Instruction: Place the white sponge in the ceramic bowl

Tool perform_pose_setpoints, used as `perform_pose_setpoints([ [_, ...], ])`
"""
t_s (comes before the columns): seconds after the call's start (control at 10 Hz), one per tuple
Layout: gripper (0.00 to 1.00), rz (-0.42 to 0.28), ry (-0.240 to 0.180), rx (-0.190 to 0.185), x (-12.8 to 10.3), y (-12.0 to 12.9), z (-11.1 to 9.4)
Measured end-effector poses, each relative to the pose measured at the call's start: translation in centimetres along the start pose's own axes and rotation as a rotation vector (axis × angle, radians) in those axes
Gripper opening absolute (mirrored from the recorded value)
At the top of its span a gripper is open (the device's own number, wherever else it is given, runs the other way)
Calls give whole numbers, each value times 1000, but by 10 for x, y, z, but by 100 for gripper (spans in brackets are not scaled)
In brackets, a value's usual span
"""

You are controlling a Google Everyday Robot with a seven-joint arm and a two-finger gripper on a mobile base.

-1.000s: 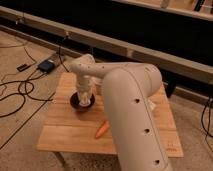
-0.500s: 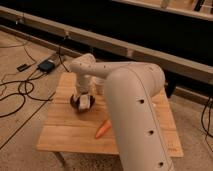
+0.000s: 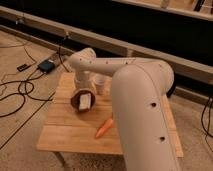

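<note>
The ceramic bowl, dark maroon and round, sits on the left part of the wooden table. My gripper hangs from the white arm straight down over the bowl. A small off-white block, the white sponge, shows at the gripper's tip, inside the bowl's outline. It is not held but resting in the bowl. The arm does not hide the bowl's right side.
A pale translucent cup stands just behind and right of the bowl. An orange carrot lies in front, toward the table's middle. My large arm segment covers the table's right half. Cables and a black box lie on the floor at left.
The gripper has shifted higher over the bowl, and the white block now shows more clearly within the bowl's outline. Cup and carrot have not moved.
</note>
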Motion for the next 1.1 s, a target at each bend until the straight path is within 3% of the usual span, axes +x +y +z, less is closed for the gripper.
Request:
perform_pose_setpoints([
  [0.5,80,-41,-2,74,18,-36,-41],
  [1.1,80,-41,-2,78,18,-38,-41],
])
